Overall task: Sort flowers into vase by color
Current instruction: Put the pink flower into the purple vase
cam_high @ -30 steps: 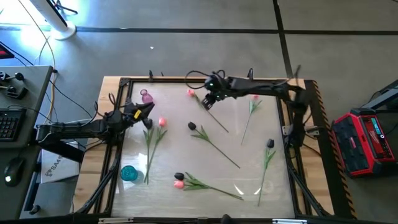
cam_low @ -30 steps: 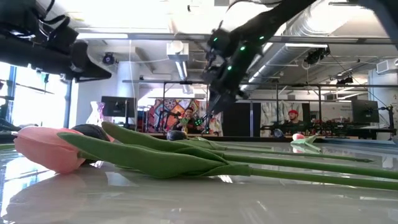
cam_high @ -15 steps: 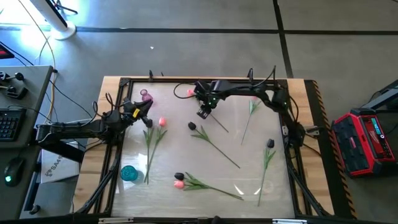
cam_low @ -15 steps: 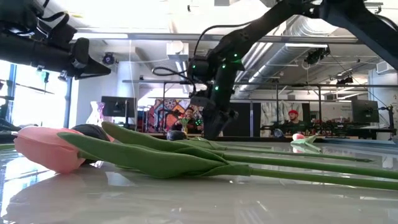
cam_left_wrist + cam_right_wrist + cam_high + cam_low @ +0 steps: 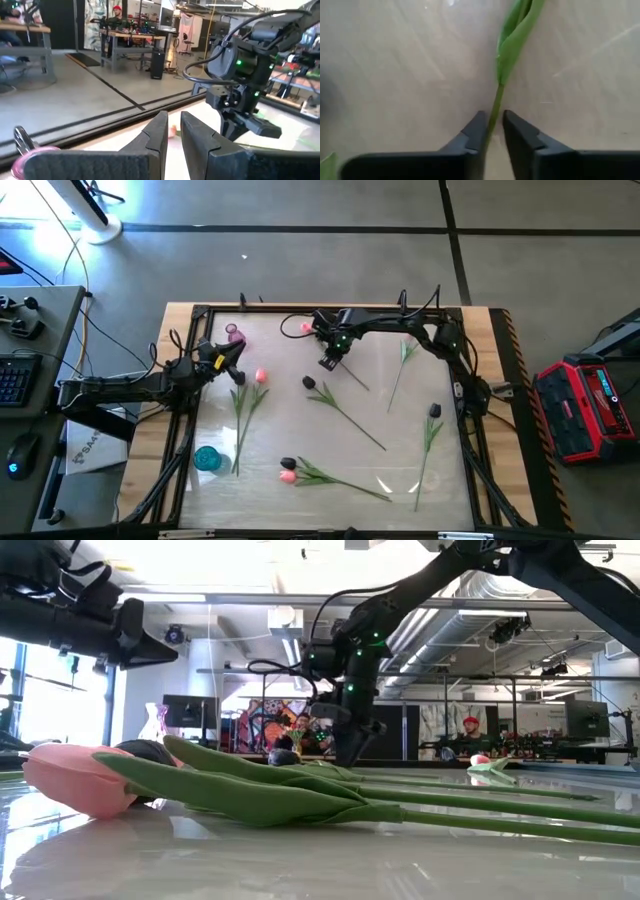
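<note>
Right wrist view — right gripper point(image 5: 492, 131) pinching a green flower stem point(image 5: 496, 107); no writing legible.

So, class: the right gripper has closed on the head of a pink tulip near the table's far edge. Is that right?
Not quite. The right gripper has closed on the thin green stem of the tulip, not its head; the right wrist view shows the stem between the fingers. The pink head lies clear of the gripper near the table's far edge.
</note>
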Controlling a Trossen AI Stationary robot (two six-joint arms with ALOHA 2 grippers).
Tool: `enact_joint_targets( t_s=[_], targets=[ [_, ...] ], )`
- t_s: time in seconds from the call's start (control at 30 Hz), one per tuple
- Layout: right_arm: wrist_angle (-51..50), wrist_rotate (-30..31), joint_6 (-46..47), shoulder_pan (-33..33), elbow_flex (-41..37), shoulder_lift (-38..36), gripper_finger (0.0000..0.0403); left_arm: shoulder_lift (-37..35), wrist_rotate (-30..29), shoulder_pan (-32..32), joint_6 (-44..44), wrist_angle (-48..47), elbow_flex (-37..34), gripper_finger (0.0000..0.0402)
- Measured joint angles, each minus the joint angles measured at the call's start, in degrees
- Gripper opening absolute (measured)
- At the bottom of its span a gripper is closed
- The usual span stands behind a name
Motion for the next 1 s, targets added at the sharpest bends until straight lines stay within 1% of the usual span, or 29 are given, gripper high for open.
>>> enact_joint_targets(
  t_s=[0.07,0.2,0.37,0.53,0.63,0.73,1.0],
  targets=[
    [-0.03,0.02,-0.16,0.01,-0.04,0.02,0.0009,0.0,0.66,0.0,-1.48,-0.4,0.0,0.0039],
    [0.17,-0.03,-0.17,0.01,-0.08,0.02,0.0016,0.0,1.45,0.0,-3.08,-0.41,0.0,0.0039],
    [1.48,-0.08,0.05,0.03,-0.23,-0.18,0.0004,0.0,1.1,0.0,-3.18,0.18,0.0,0.0039],
    [2.25,-0.11,1.29,0.65,-0.58,-1.94,0.0002,0.0,-0.35,0.01,0.01,3.71,0.0,0.0039],
    [4.31,-0.16,1.74,1.34,-0.57,-4.01,0.0002,-0.02,-0.33,0.02,1.62,6.69,0.0,0.004],
    [7.9,-0.12,3.02,2.02,-0.52,-5.78,0.0001,0.0,-0.08,0.02,1.75,7.09,0.0,0.0045],
    [20.02,-0.03,6.87,5.02,-0.37,-7.46,0.0,0.55,-0.08,0.02,2.33,6.29,0.0,0.0087]
  ],
)
